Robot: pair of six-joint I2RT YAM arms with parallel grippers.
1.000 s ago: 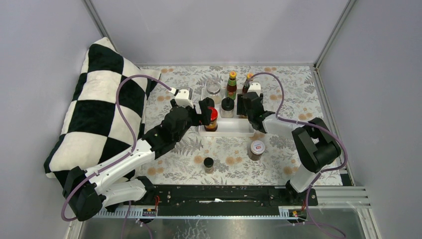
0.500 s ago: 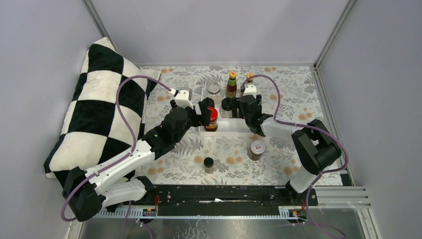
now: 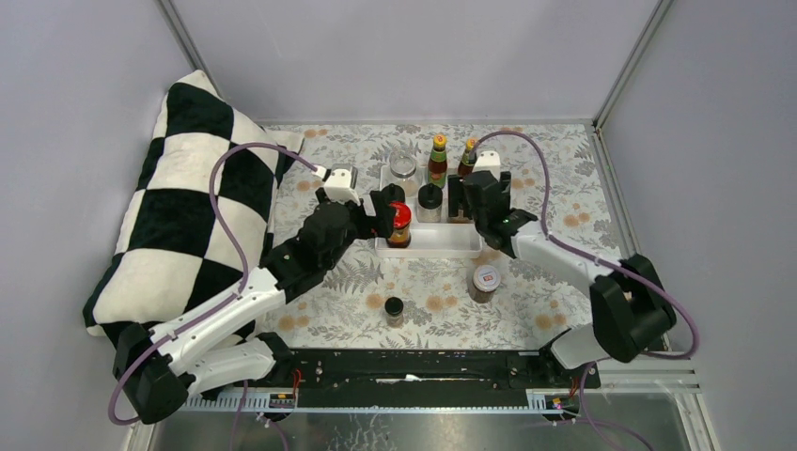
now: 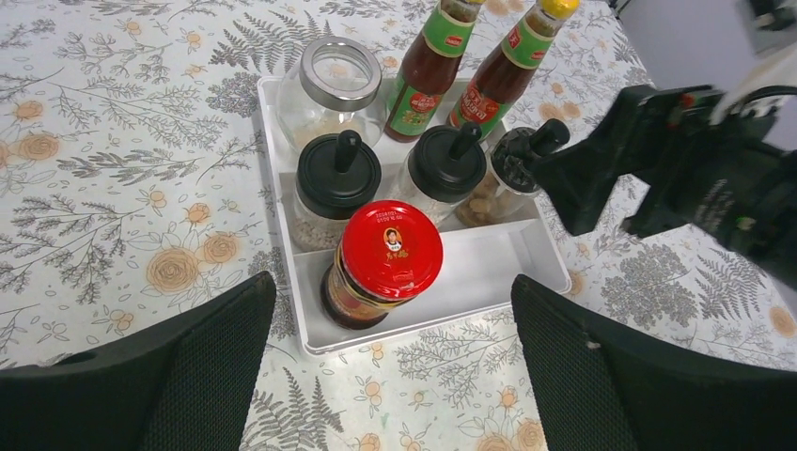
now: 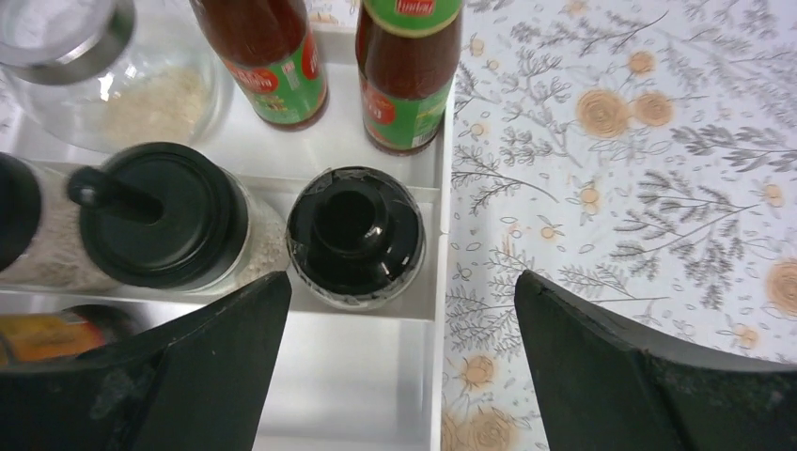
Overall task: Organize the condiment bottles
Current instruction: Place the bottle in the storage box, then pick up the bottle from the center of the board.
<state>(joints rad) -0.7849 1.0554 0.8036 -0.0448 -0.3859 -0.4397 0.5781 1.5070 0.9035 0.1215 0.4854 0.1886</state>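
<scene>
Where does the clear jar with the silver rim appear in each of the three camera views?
Top external: the clear jar with the silver rim stands in the far-left corner of the white tray.
Left wrist: the jar is upper middle, in the same tray corner.
Right wrist: the jar is top-left, cut off by the edge.
Shared landmark: the two red-sauce bottles just to its right.

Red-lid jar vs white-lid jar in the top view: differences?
The red-lid jar stands inside the white tray; the white-lid jar stands outside it on the floral tablecloth. Red-lid jar's cap is red, white-lid jar's white with a red mark. Both stand upright.
</scene>
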